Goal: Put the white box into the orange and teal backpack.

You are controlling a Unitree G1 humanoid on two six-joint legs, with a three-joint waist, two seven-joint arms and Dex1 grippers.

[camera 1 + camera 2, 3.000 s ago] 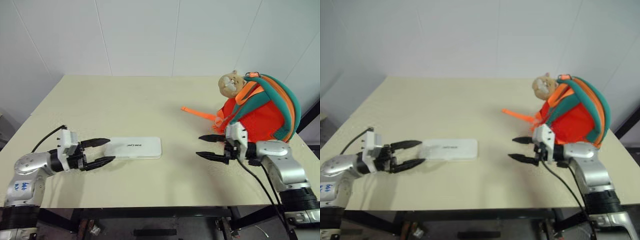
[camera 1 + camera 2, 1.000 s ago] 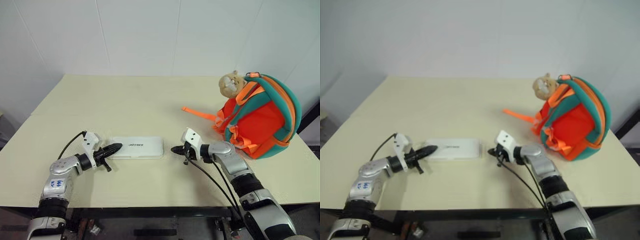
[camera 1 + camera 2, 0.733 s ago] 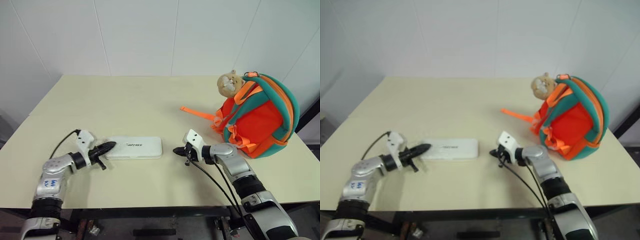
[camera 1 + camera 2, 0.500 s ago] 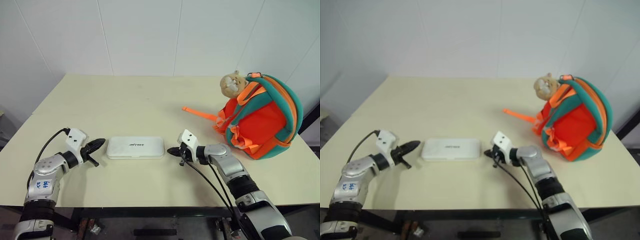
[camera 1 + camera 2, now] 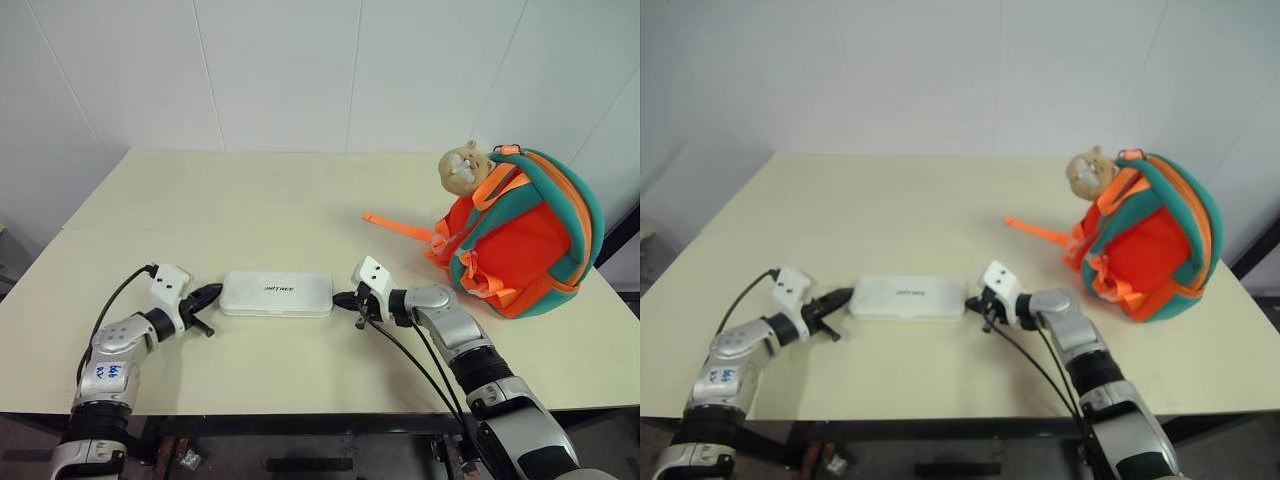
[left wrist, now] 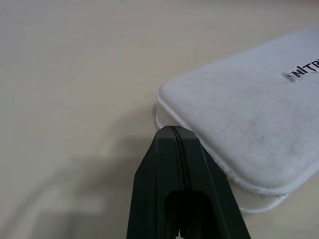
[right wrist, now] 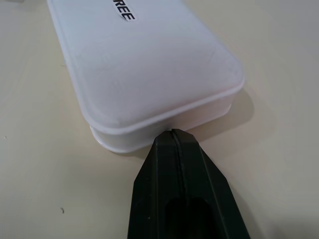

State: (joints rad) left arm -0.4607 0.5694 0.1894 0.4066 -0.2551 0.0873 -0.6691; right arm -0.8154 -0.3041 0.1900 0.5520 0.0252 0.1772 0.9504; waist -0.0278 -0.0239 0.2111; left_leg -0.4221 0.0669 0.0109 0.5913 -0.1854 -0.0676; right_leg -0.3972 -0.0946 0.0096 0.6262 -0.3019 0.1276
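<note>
the white box [image 5: 276, 294] lies flat on the cream surface [image 5: 260, 215] toward its near edge, with wide bare room behind it up to the wall and a narrower strip in front. its long axis runs left to right, lettering on top. the left tool [image 5: 213, 291], its fingers pressed together, has its tip at the box's left short end; the right tool [image 5: 339, 298], likewise closed on nothing, meets the right short end. the orange and teal backpack [image 5: 523, 237] stands well apart toward the surface's right edge, a plush toy [image 5: 462, 168] at its top and an orange strap [image 5: 398, 226] trailing toward the middle. nothing lies between box and backpack but the right arm.
</note>
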